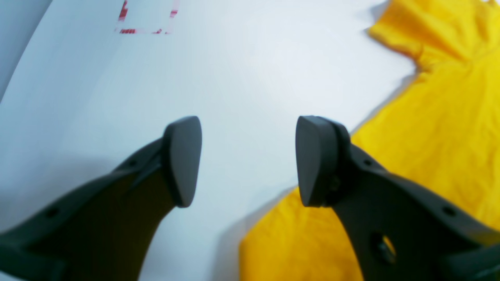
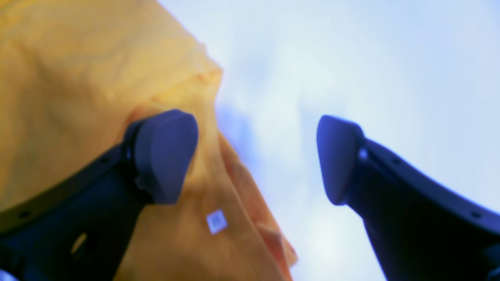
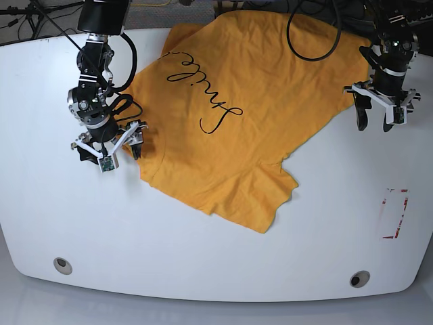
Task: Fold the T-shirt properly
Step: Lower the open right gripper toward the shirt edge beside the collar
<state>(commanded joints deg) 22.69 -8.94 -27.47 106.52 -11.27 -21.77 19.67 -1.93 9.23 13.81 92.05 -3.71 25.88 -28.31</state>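
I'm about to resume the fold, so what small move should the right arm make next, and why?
Probably lower the right gripper and close on the T-shirt edge. Its jaws are open and straddle that edge in the right wrist view, one over cloth, one over bare table, holding nothing.

base overhead, wrist views close, downward

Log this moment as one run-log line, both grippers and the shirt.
left gripper: open, empty | right gripper: open, at shirt edge | mustard-yellow cotton T-shirt: spread print-up on white table, unfolded
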